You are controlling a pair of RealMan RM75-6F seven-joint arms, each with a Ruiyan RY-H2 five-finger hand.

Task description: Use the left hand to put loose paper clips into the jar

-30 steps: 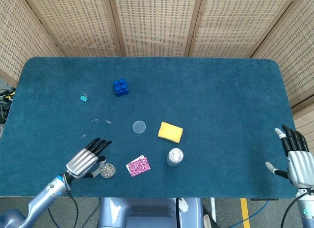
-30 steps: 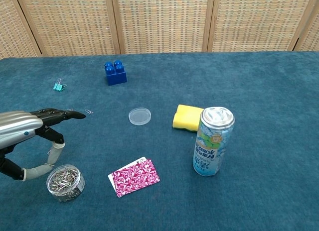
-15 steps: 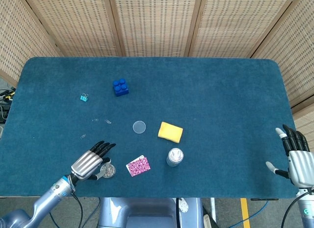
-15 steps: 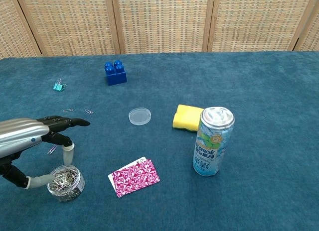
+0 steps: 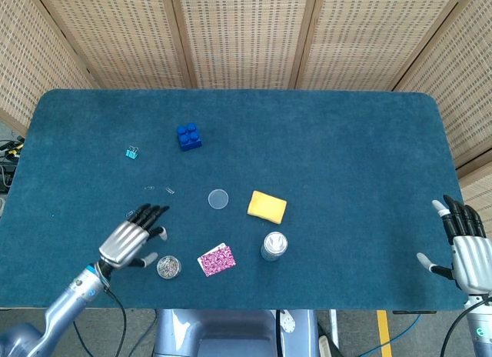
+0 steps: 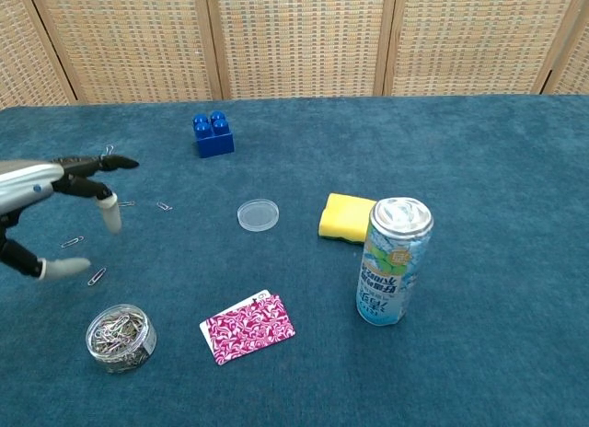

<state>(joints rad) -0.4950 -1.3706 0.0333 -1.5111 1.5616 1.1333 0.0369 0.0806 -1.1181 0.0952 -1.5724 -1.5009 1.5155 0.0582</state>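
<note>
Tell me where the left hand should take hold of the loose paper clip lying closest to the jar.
Likely pinch the paper clip across its thin width, coming straight down from above. It lies flat on the carpet, so no side gives a grip. The left hand is open above it, and the jar sits just nearer the front edge.

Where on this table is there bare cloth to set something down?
Bare cloth runs from the drink can and yellow sponge to the right hand, and behind the blue brick. The near left is crowded: left hand, jar, loose paper clips, patterned card.
</note>
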